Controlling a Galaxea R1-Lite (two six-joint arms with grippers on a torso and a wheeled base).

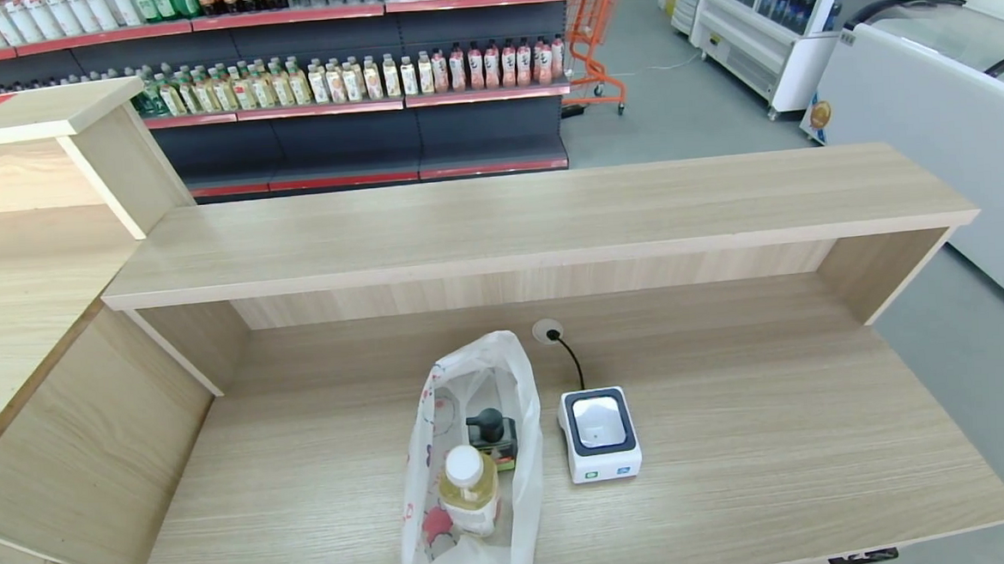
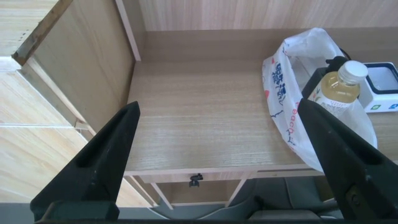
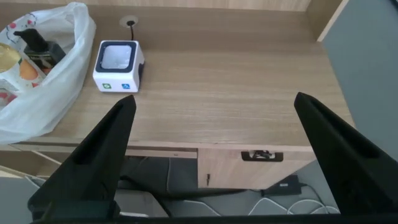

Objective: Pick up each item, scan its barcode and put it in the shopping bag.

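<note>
A white plastic shopping bag with red print stands on the wooden counter. Inside it are a bottle of yellow drink with a white cap and a dark pump bottle. Just right of the bag sits the white barcode scanner, its cable running to a hole at the back. My left gripper hangs open above the counter's front edge, left of the bag. My right gripper is open over the front edge, right of the scanner. Both hold nothing.
A raised wooden ledge runs along the back of the counter, with side panels at both ends. Drawers with handles sit under the front edge. Shelves of bottles, an orange cart and freezers stand beyond.
</note>
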